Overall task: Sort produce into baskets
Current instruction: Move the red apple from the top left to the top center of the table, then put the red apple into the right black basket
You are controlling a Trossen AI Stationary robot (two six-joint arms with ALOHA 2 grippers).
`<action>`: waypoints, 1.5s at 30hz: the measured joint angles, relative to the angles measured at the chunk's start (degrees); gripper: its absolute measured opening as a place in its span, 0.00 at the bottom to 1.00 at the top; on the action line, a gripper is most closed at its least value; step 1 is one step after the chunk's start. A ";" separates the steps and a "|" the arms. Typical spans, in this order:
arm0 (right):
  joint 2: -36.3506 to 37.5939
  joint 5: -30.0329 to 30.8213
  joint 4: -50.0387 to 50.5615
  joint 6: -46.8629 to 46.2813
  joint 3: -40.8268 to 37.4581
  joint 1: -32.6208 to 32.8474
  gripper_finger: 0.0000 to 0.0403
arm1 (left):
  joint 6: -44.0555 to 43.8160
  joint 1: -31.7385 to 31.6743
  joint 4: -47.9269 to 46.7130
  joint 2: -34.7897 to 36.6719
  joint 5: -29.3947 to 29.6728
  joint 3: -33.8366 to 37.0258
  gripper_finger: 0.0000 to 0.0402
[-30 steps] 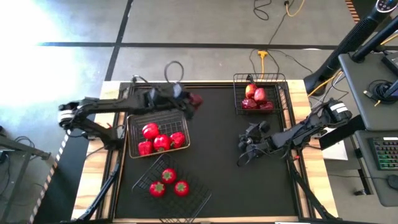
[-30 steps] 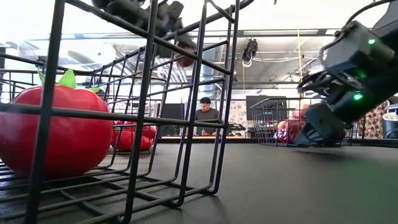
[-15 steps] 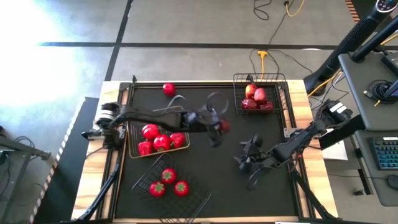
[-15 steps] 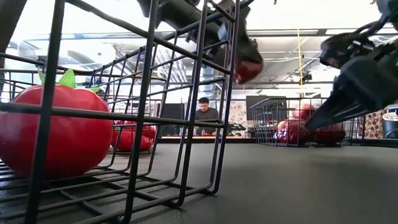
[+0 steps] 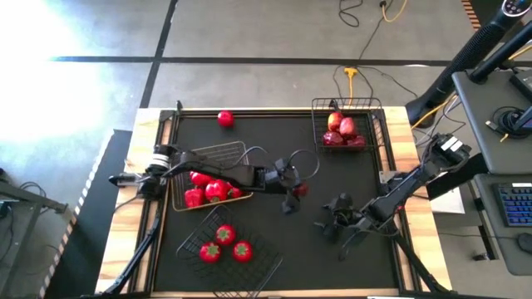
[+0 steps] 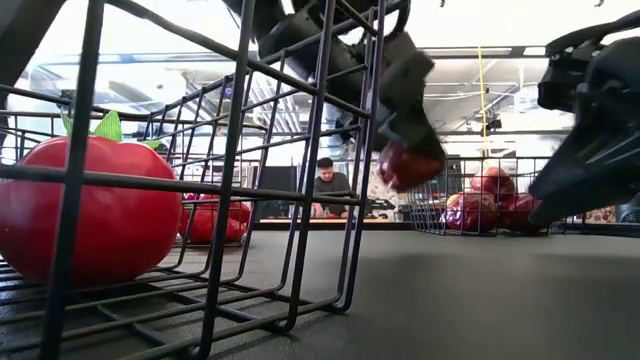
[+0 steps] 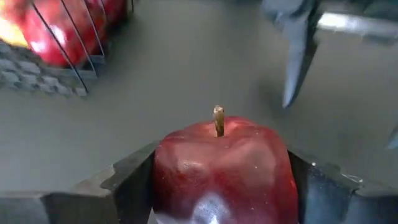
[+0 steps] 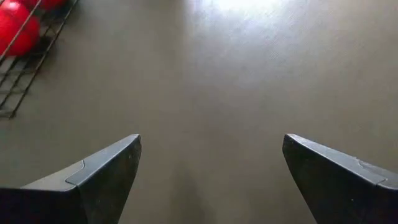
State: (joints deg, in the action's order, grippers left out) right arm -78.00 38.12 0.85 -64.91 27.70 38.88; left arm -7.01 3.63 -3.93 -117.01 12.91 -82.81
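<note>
Holding a dark red apple (image 7: pixel 222 171) between its two dark fingers, the left gripper (image 5: pixel 293 188) sits just below centre of the high view, above the black table mat (image 5: pixel 283 249). Apple: glossy maroon skin, short brown stem upright, slightly lumpy shoulders; in the low view it hangs clear of the mat, upper middle of frame. Left arm stretched long from the left edge, crossing over the middle-left basket (image 5: pixel 218 154).

Right gripper (image 5: pixel 337 222) hovers lower right of centre, fingers spread wide, nothing between them; wrist view shows mostly bare mat, a basket corner at upper left.

Baskets: thin dark wire mesh, rectangular, open top. Upper-right basket (image 5: pixel 366 105) holds several dark red apples. Middle-left basket holds bright red lumpy peppers (image 5: pixel 209 188). Lower-left basket (image 5: pixel 193 241), set at an angle, holds three round tomatoes (image 5: pixel 224 235) with green tops. One loose red item (image 5: pixel 225 119) lies on the mat near the upper-left edge; kind not clear.

Mat surface matte, dark grey; table rim (image 5: pixel 126 241) light wood.
</note>
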 joint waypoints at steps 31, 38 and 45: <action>-4.63 7.26 -8.05 47.37 8.93 -8.37 0.95 | -4.20 7.56 -10.14 6.05 -2.23 1.02 0.79; -5.61 1.40 -8.43 58.25 13.03 -13.73 0.95 | -5.71 15.91 -6.56 7.40 12.91 4.75 0.79; -8.89 -13.59 -7.32 58.31 14.21 -23.26 0.95 | -9.84 19.96 -7.03 8.51 40.09 6.89 0.79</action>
State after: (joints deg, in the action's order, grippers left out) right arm -86.88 24.54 -6.46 -6.60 41.91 15.62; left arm -16.85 23.59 -10.96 -108.50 52.99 -75.91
